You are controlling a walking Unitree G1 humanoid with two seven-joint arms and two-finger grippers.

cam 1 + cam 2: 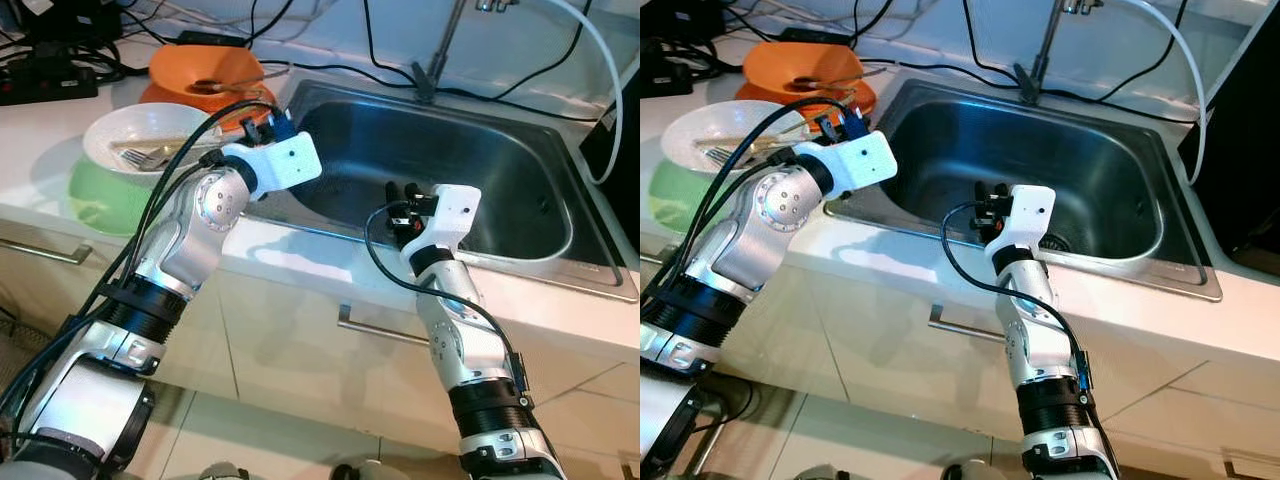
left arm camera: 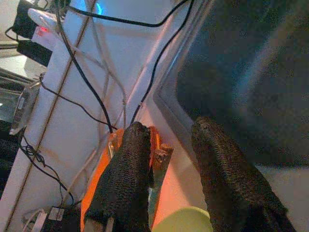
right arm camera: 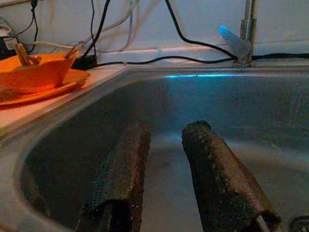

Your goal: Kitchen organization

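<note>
An orange bowl (image 1: 205, 70) with a spoon in it sits on an orange plate (image 1: 160, 95) at the back left of the counter. In front of it, a white bowl (image 1: 130, 135) holding forks (image 1: 150, 155) is stacked on a green plate (image 1: 100, 195). My left gripper (image 1: 262, 125) hovers open and holding nothing by the sink's left rim, beside the orange bowl (image 2: 94, 193). Over the sink's front edge, my right gripper (image 1: 400, 190) is open too, its fingers (image 3: 212, 179) pointing into the bare steel basin (image 3: 193, 101).
The steel sink (image 1: 520, 200) has a drain (image 1: 1055, 240) and a faucet (image 1: 435, 60) at the back. Black cables and a power strip (image 1: 45, 75) lie along the back wall. Below the counter are cabinet fronts with a handle (image 1: 375, 330).
</note>
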